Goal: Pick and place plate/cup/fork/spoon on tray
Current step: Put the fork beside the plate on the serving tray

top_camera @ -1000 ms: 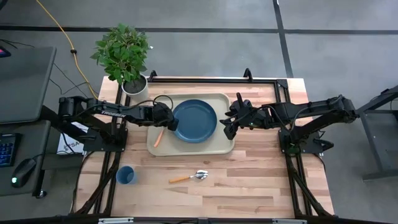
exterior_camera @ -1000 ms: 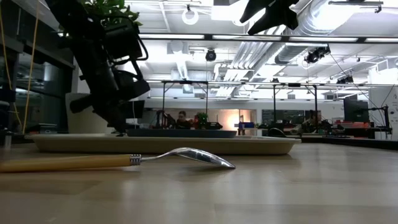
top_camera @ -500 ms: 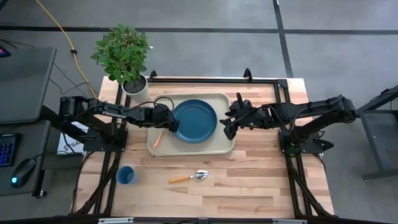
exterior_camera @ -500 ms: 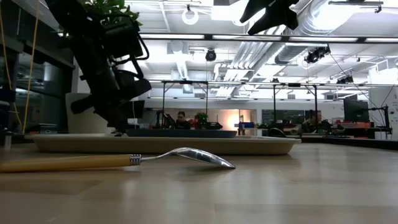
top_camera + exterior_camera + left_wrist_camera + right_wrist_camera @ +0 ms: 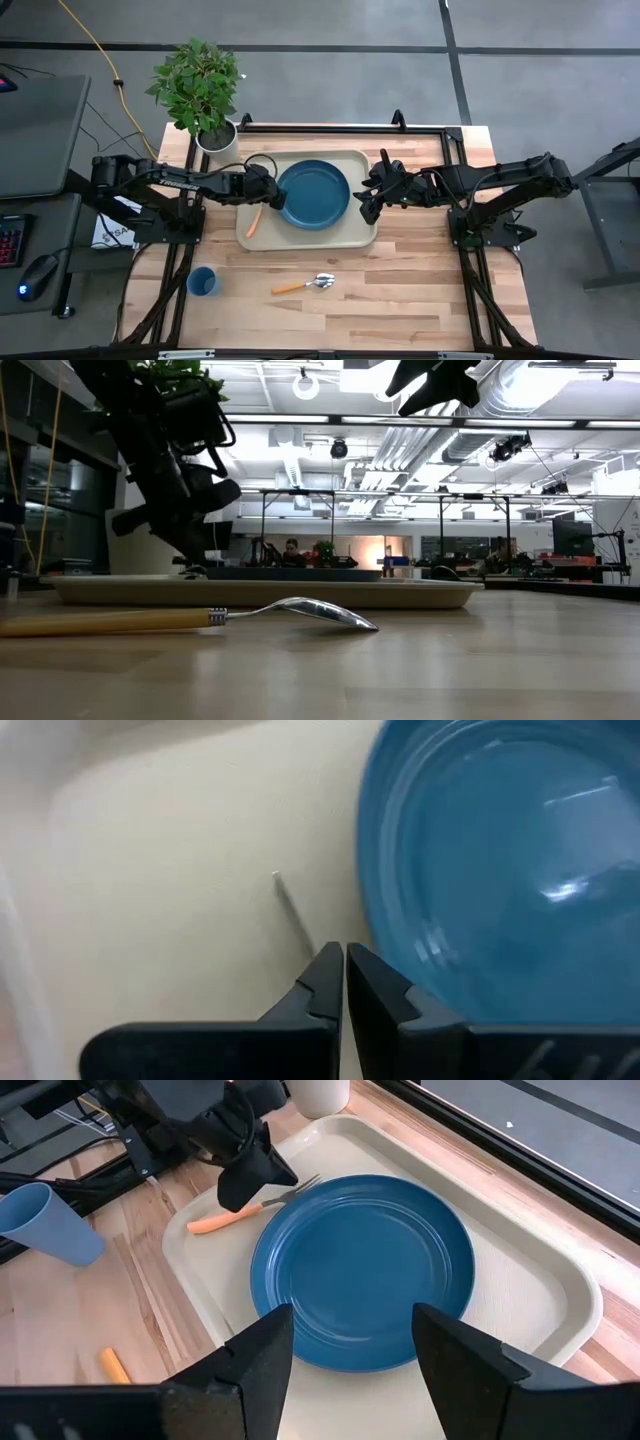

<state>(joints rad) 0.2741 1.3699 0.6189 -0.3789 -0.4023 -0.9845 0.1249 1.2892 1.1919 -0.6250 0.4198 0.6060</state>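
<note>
The dark-blue plate (image 5: 313, 194) lies on the beige tray (image 5: 360, 236). The fork (image 5: 228, 1217) lies on the tray left of the plate, its orange handle (image 5: 254, 222) pointing toward the near edge. My left gripper (image 5: 268, 194) is shut on the fork, low over the tray beside the plate's left rim. My right gripper (image 5: 367, 203) is open and empty above the tray's right edge. The blue cup (image 5: 202, 282) stands upright on the table near the left front. The spoon (image 5: 303, 284) lies on the table in front of the tray, bowl to the right. My left gripper pinches the fork's thin metal part (image 5: 292, 912) between its two fingers, just behind the tines (image 5: 300, 1184). The fingers come from above, slanting from the table's left. The tines reach toward the plate's rim, and the handle (image 5: 212, 1223) slopes down to the tray floor.
A potted plant in a white pot (image 5: 215, 135) stands at the table's far left corner, just behind the tray. A black frame (image 5: 440, 128) runs along the far edge. Bare wood lies in front of the tray around the spoon (image 5: 300, 610) and cup.
My left gripper has risen slightly over the tray's left part, staying shut. The fork, plate, spoon and cup stay where they were.
</note>
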